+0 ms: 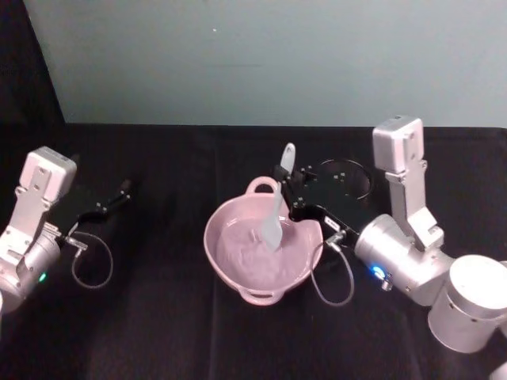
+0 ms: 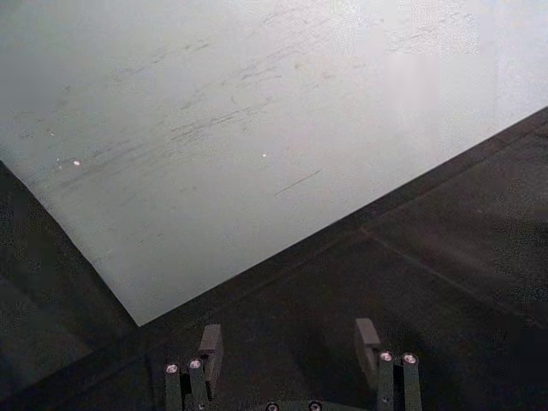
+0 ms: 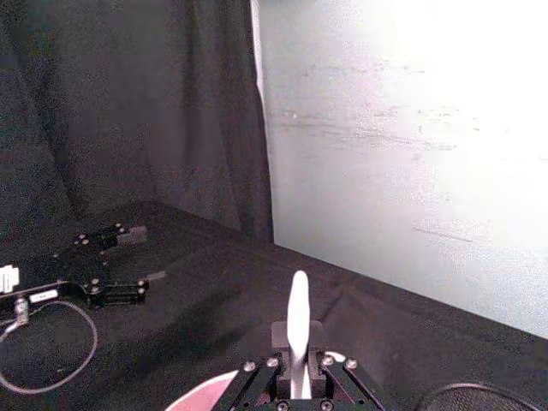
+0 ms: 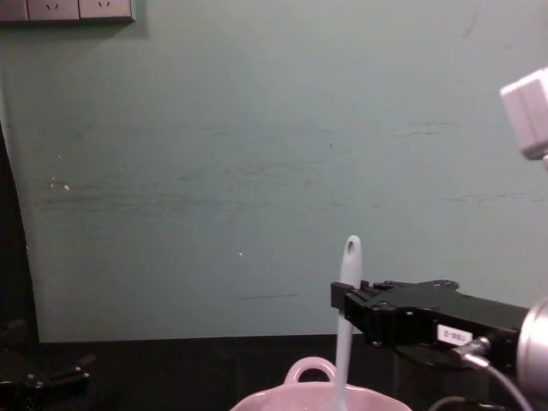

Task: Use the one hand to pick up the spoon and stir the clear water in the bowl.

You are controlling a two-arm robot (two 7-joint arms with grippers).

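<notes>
The pale pink bowl stands in the middle of the black table, its loop handle on the far rim. My right gripper is shut on the white spoon, gripping mid-handle. The spoon stands nearly upright, its flat head down inside the bowl and its holed tip up. From the chest view the spoon rises out of the bowl in the right gripper. The right wrist view shows the handle clamped between the fingers. My left gripper rests open at the table's left, far from the bowl.
A black wire-mesh cup stands just behind the right gripper, to the bowl's right rear. Grey cable loops hang from both wrists. A pale green wall closes off the back, and a black curtain hangs at the left.
</notes>
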